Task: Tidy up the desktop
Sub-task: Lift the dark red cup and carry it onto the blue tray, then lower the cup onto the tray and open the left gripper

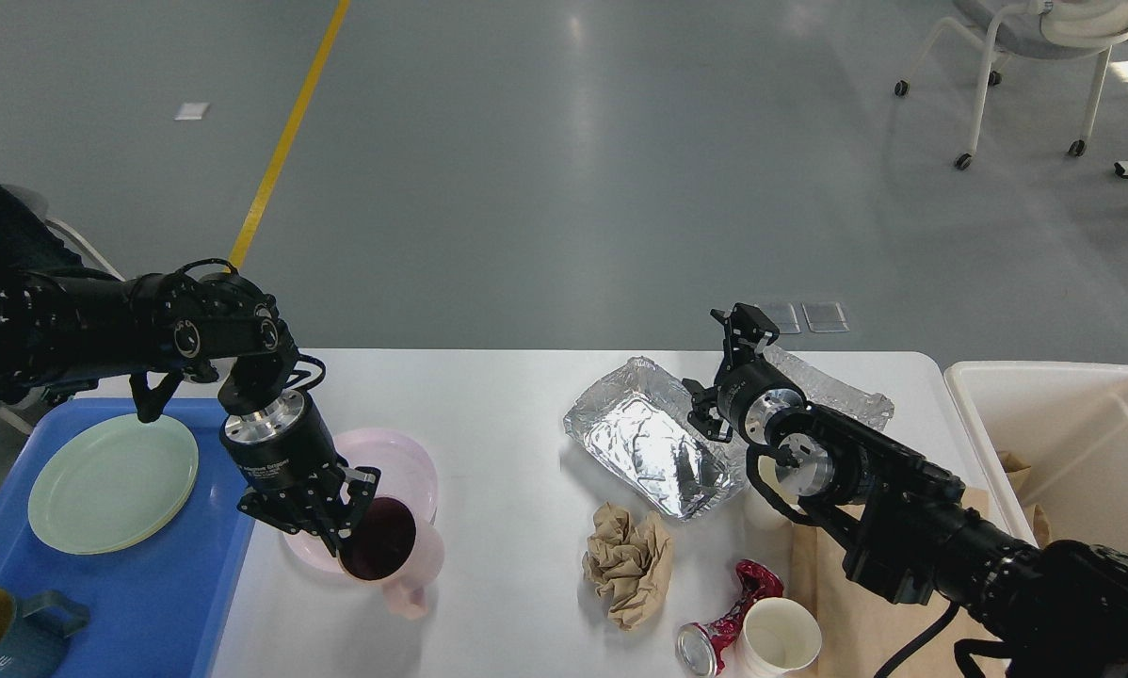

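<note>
White rectangular desktop (517, 414) runs left-right. Left gripper (343, 527) pinches pink mug (390, 556); blue plastic tray (103, 574) holds green plate (112, 482). Right gripper (748, 330): cannot tell.

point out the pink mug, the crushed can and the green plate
pink mug (420, 562), head view, on its outer wall
crushed can (729, 623), head view, on its dented body
green plate (112, 482), head view, on its centre

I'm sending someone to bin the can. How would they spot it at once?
On the white desktop, look at the near edge right of centre. The crushed can lies on its side beside a white paper cup. It alone is red and metallic; the crumpled paper nearby is brown.
</note>
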You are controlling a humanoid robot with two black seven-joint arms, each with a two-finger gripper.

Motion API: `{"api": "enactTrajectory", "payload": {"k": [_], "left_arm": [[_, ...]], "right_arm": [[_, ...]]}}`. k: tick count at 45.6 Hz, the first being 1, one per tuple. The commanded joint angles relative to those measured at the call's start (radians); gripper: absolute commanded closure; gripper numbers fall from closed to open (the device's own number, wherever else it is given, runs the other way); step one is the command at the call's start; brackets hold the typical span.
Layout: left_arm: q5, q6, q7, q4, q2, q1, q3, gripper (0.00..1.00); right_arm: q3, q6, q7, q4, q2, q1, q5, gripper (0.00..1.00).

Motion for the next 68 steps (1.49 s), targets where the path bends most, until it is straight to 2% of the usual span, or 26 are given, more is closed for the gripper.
{"api": "enactTrajectory", "payload": {"k": [1, 8, 19, 31, 50, 68], "left_arm": [[-0.002, 0.000, -0.006, 0.001, 0.034, -0.036, -0.009, 1.00], [0.000, 0.000, -0.008, -0.011, 0.098, -0.071, 0.011, 1.00], [0.000, 0.000, -0.011, -0.095, 0.227, -0.108, 0.101, 1.00], [0.001, 0.000, -0.009, -0.097, 0.353, -0.106, 0.190, 1.00], [0.001, 0.000, -0.011, -0.082, 0.419, -0.073, 0.287, 1.00], [0.001, 0.000, -0.011, -0.060, 0.453, -0.005, 0.285, 1.00]], "right_arm": [[0.000, 0.000, 0.000, 0.000, 0.000, 0.000, 0.000, 0.00], [0.000, 0.000, 0.000, 0.000, 0.000, 0.000, 0.000, 0.00], [0.000, 0.000, 0.000, 0.000, 0.000, 0.000, 0.000, 0.00], [0.000, 0.000, 0.000, 0.000, 0.000, 0.000, 0.000, 0.00], [0.000, 0.000, 0.000, 0.000, 0.000, 0.000, 0.000, 0.00], [0.000, 0.000, 0.000, 0.000, 0.000, 0.000, 0.000, 0.00]]}}
